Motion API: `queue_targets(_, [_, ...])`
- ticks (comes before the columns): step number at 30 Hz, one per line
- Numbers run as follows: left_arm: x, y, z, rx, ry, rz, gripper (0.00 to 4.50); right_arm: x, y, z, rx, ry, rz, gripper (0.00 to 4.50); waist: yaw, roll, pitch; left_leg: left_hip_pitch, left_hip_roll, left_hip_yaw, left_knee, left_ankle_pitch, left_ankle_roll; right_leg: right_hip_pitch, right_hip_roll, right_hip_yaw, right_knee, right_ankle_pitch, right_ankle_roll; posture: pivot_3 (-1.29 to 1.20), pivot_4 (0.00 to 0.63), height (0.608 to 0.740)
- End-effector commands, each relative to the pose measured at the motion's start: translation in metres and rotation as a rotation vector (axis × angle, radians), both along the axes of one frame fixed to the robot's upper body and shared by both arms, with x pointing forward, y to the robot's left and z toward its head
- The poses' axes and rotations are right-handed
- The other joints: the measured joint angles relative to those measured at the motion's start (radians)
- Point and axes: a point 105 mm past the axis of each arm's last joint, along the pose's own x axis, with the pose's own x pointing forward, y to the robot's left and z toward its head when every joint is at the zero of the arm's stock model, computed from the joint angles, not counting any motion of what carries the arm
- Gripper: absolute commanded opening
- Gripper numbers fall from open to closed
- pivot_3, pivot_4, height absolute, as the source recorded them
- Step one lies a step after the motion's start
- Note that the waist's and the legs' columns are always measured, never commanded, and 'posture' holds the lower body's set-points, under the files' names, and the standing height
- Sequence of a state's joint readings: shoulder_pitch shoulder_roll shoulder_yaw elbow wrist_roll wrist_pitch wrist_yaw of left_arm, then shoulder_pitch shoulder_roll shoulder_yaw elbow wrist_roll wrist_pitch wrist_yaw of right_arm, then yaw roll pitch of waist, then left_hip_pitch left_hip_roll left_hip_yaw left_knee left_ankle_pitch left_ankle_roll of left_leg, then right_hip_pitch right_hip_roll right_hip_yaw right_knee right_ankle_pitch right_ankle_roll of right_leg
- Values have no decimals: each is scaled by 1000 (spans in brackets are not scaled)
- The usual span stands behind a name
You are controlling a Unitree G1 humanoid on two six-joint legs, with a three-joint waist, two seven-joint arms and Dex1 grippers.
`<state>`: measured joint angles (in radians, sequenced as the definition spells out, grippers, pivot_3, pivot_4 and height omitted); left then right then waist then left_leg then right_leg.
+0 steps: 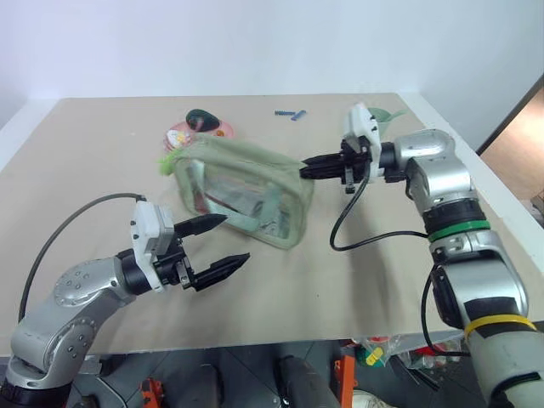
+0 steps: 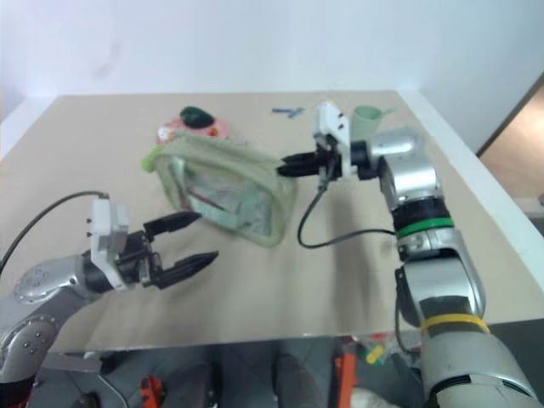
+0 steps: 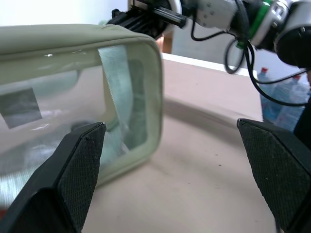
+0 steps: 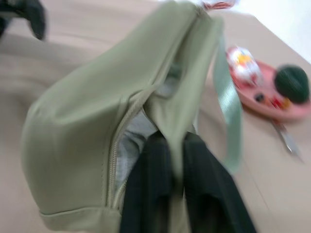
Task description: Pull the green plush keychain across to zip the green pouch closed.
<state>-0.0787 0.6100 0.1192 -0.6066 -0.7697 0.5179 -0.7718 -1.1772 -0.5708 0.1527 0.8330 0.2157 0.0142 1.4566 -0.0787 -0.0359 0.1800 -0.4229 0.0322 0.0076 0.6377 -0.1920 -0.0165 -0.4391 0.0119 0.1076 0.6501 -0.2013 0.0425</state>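
The green pouch (image 1: 242,194) stands on the table with its clear side panel facing me. Its zipper (image 4: 116,160) gapes at the end nearest my right gripper. The green plush keychain (image 1: 167,161) hangs at the pouch's far left top corner, with no gripper touching it. My right gripper (image 1: 303,168) reaches in from the right and is shut on a fold of the pouch's top edge (image 4: 175,97). My left gripper (image 1: 236,237) hovers open just in front of the pouch's lower left corner, one black finger (image 3: 77,160) close to the clear panel.
A pink plate (image 1: 180,132) with a dark green avocado toy (image 1: 202,120) lies behind the pouch. Small blue pieces (image 1: 291,113) lie further back. A pale green cup (image 2: 367,115) stands behind the right wrist. A black cable (image 1: 365,242) droops onto the table right of the pouch.
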Motion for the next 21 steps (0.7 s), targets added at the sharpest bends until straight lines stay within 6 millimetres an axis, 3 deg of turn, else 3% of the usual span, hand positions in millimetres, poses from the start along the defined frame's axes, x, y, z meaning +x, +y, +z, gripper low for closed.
queue_targets(1, [-2, -2, 6, -2, -44, -13, 4500, 3, -4, 30, 91, -65, -23, 1932, 0, 0, 0, 0, 0, 0, 0, 0, 0, 0, 0, 0, 0, 0, 0, 0, 150, 740])
queue_targets(8, [-2, -6, 8, 8, -52, -51, 4500, -8, -17, 61, 323, -87, -120, 4341, 1, 0, 0, 0, -1, -1, 0, 0, 0, 0, 0, 0, 0, 0, 0, 0, 150, 740])
queue_targets(12, [-6, -8, 7, 37, -48, -101, 4500, -39, -16, 56, 366, -101, -204, 4431, 7, 1, 0, -1, -1, -4, 0, 0, 0, 1, 0, -1, 1, 0, 2, 0, 150, 740])
queue_targets(17, [1, -3, 10, 56, -54, -112, 4500, -83, 7, 13, 307, -93, -260, 4431, 8, 1, 0, -1, -1, -8, -1, 0, 0, 0, 0, -5, 3, -2, 2, 0, 150, 740])
queue_targets(21, [2, -3, 9, 65, -50, -122, 4500, -95, 13, -1, 309, -61, -285, 4431, 1, 1, 1, 0, -1, -6, 0, 0, 0, 0, 0, -4, 3, -3, 0, 0, 150, 740])
